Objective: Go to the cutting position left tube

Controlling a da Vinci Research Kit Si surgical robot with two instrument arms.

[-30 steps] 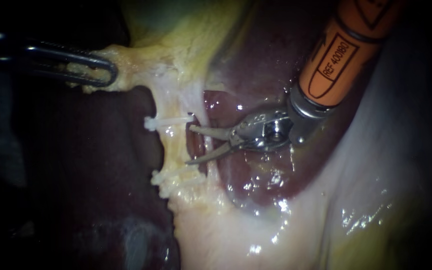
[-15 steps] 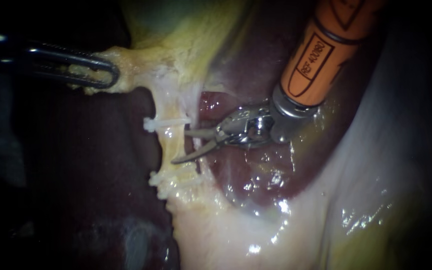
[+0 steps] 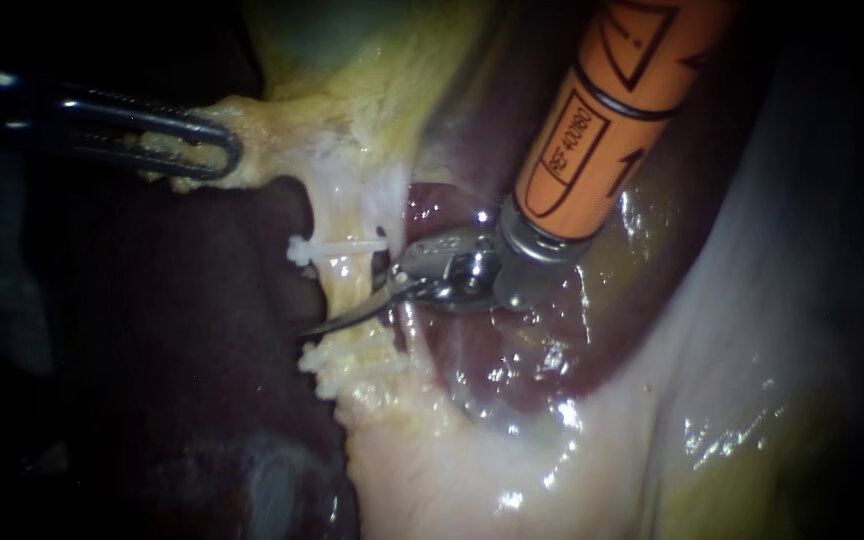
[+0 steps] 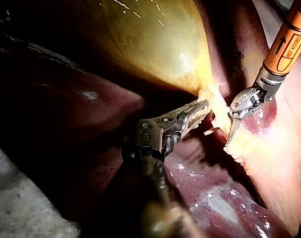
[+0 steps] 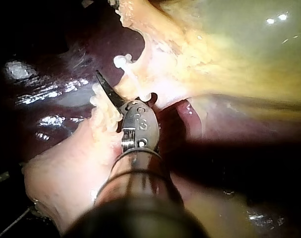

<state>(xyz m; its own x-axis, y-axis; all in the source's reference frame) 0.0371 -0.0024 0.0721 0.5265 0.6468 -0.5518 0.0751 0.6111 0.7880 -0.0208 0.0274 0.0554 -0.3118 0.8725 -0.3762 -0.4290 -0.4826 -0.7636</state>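
The left tube point(image 3: 350, 278) runs as a pale yellow strand between an upper white clip point(image 3: 335, 245) and lower white clips point(image 3: 337, 362). My right instrument point(image 3: 344, 298), with an orange shaft, has its blades open astride this tube between the clips. One blade point(image 3: 347, 317) crosses in front of the tube and the other is hidden behind it. In the right wrist view that dark blade point(image 5: 108, 90) lies beside a clip point(image 5: 122, 62). My left instrument point(image 3: 197, 150) is shut on yellowish gallbladder tissue point(image 3: 252, 140) and holds it taut; the left wrist view shows the same grip point(image 4: 199, 110).
Dark red liver point(image 3: 502, 350) lies behind and below the right instrument. The yellow gallbladder point(image 4: 150, 39) bulges above the tubes. A thin second strand point(image 3: 407, 335) runs just right of the left tube. Pale glistening tissue point(image 3: 652, 420) fills the lower right.
My right instrument has moved left from beside the tube until its open blades straddle the left tube between the clips. The left instrument has kept its hold.
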